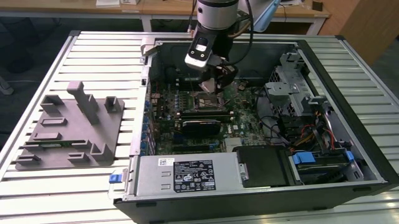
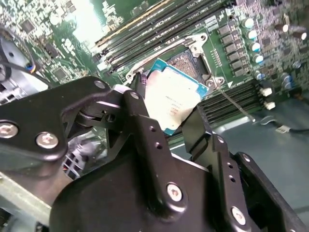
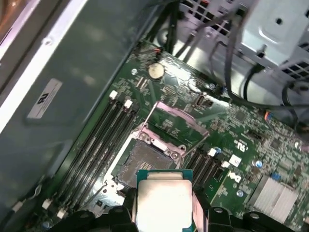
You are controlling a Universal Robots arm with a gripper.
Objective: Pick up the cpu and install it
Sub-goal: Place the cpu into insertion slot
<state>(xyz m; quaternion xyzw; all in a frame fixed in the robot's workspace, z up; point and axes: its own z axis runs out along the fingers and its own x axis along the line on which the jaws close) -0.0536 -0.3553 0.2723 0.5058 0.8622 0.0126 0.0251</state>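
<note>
Silver on top with a thin blue-green rim, the cpu (image 2: 171, 99) sits pinched by two opposite edges between the black fingers (image 2: 147, 128) of the gripper (image 2: 169, 108). In the first wrist view the chip (image 3: 164, 203) lies flat between the fingertips, its metal face towards the camera.

Directly beyond the held chip is the socket (image 3: 141, 162), open, its dark contact field bare. The socket's metal bracket (image 3: 176, 123) is swung up on the far side from the gripper. In the second wrist view the chip overlaps the near corner of the socket frame; I cannot tell whether it touches the frame.

Long black memory slots (image 3: 99, 142) run on either side of the socket, close to the fingers, on the green board (image 3: 241, 145). A round coin cell (image 3: 155, 71) sits further off, past the bracket.

In the exterior view the gripper hangs inside the open case (image 1: 365, 135), right over the socket. A grey tray (image 1: 68, 128) with upright posts lies outside the case, well apart from the gripper.
</note>
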